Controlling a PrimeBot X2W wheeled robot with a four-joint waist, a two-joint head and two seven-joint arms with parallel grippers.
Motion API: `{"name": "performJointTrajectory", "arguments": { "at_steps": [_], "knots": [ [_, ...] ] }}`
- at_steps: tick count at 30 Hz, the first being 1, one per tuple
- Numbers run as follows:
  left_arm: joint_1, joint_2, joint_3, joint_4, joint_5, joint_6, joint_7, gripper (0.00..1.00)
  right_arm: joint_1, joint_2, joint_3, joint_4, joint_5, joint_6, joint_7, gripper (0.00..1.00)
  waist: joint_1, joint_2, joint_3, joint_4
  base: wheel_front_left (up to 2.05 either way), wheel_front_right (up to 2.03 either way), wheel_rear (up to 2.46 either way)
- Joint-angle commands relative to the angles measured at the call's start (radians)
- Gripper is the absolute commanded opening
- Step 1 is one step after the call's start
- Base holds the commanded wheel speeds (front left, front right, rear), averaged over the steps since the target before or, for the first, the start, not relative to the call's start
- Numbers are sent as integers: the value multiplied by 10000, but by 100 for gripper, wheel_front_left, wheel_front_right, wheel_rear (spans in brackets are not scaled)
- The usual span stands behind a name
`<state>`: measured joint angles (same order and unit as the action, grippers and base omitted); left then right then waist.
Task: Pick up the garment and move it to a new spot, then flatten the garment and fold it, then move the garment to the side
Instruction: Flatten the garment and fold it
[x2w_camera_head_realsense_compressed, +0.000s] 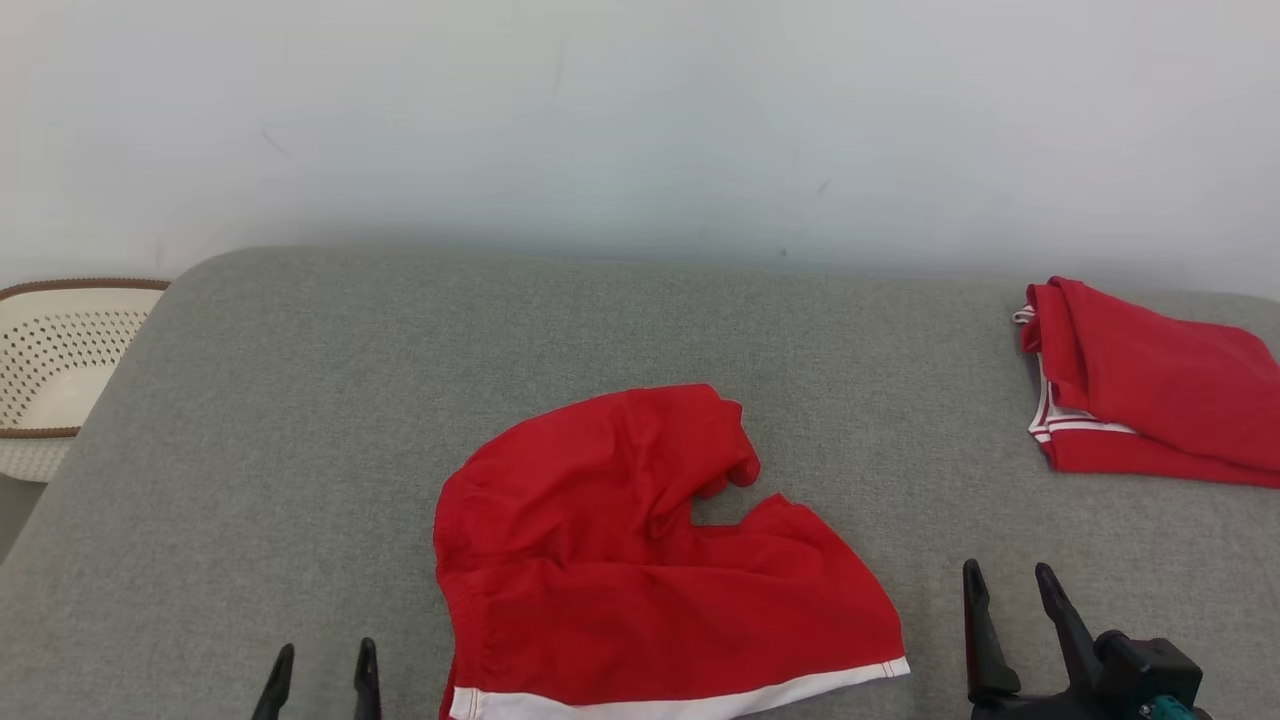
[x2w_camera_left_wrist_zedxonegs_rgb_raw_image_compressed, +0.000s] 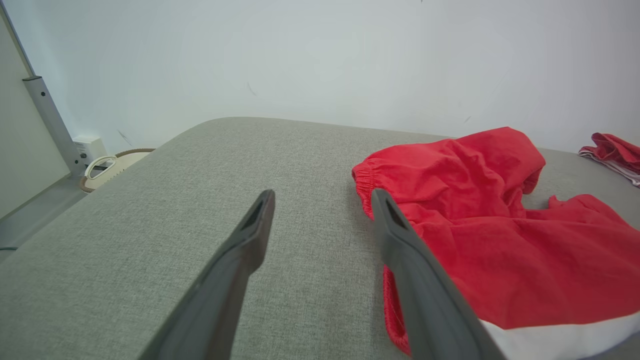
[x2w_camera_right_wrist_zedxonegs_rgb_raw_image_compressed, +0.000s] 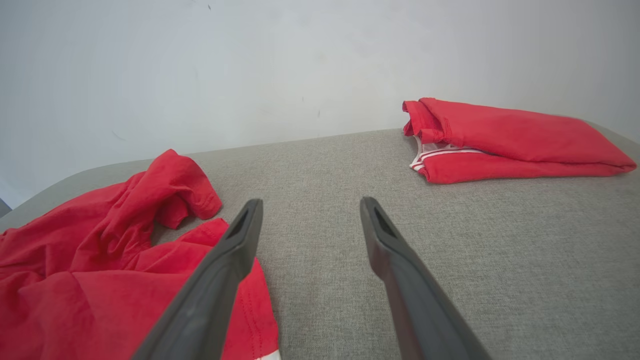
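Note:
A pair of red shorts (x2w_camera_head_realsense_compressed: 640, 560) with a white hem band lies crumpled on the grey padded table (x2w_camera_head_realsense_compressed: 300, 420), near the front middle; one leg is bunched up toward the back. The same red shorts (x2w_camera_left_wrist_zedxonegs_rgb_raw_image_compressed: 505, 240) (x2w_camera_right_wrist_zedxonegs_rgb_raw_image_compressed: 90, 280) appear in both wrist views. My left gripper (x2w_camera_head_realsense_compressed: 322, 655) stands open just left of the shorts, its right finger close to the elastic waistband. My right gripper (x2w_camera_head_realsense_compressed: 1005, 580) is open to the right of the shorts, above bare table. In the wrist views the left gripper (x2w_camera_left_wrist_zedxonegs_rgb_raw_image_compressed: 322, 197) and right gripper (x2w_camera_right_wrist_zedxonegs_rgb_raw_image_compressed: 307, 205) hold nothing.
A folded red garment (x2w_camera_head_realsense_compressed: 1150, 400) with white stripes lies at the table's far right edge, also the folded garment (x2w_camera_right_wrist_zedxonegs_rgb_raw_image_compressed: 505, 142). A white perforated basket (x2w_camera_head_realsense_compressed: 50, 370) with a brown rim stands off the table's left side. A pale wall runs behind.

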<state>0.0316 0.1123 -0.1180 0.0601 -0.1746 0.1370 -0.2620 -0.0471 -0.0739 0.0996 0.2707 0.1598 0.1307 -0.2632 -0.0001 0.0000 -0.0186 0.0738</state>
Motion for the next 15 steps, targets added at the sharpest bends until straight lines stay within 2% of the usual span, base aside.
{"name": "performJointTrajectory", "arguments": {
  "at_steps": [1,15],
  "knots": [
    [154,1,106,-56,130,54,-38,100,130,-39,-57,-85,-52,1,-9,100,1,0,-47,-29,0,0,0],
    [333,131,544,-185,827,91,-39,100,583,133,-44,-373,-429,1,-12,100,1,0,-256,-188,0,0,0]
  ]
}}
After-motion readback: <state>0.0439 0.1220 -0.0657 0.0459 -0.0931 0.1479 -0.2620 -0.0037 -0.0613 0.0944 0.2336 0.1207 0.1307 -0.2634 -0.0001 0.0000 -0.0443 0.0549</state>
